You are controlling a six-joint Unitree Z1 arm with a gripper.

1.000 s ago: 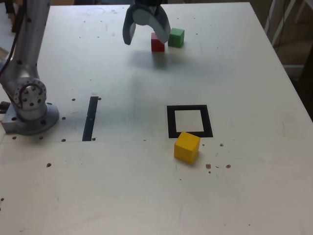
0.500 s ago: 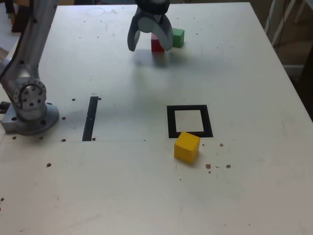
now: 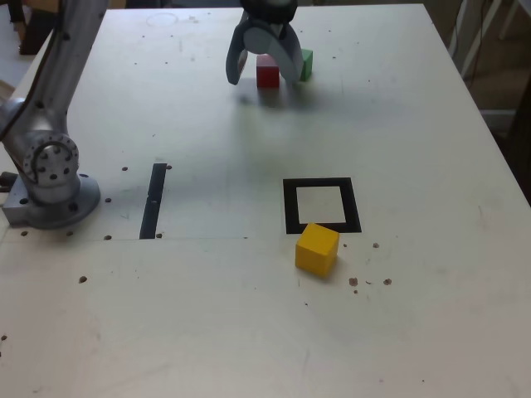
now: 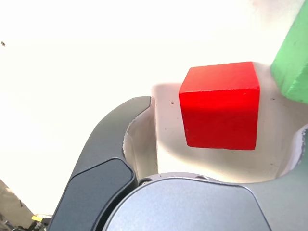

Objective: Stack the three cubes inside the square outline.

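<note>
Exterior view shows the white bench (image 3: pixel 207 298) with the arm's grey base (image 3: pixel 50 178) bolted near its edge at the exterior view's left, and the arm reaching across to the far edge. The gripper (image 3: pixel 264 73) hangs there with its fingers (image 3: pixel 237 60) spread wide, one on either side of the red cube (image 3: pixel 267 73); they straddle it without visibly pressing on it. The green cube (image 3: pixel 305 63) sits just beside the red one, toward the exterior view's right and slightly nearer the far edge, partly hidden behind one finger. Both are cubes, so neither has a long axis; the red one sits flat, with its sides roughly square to the bench edges. The wrist view confirms this: the red cube (image 4: pixel 220 106) rests flat on the bench between the dark curved fingers (image 4: pixel 113 139), with clear bench showing between it and the one finger that shows well, and the green cube (image 4: pixel 291 57) stands close by at a slight angle to it. Well apart from these, toward the middle of the bench, lies the square outline (image 3: pixel 321 205), its white centre bare. The yellow cube (image 3: pixel 317 248) sits just outside the outline's near edge, turned a little so one corner points toward the near edge of the bench. A narrow black strip (image 3: pixel 153 200) lies between the base and the outline.
</note>
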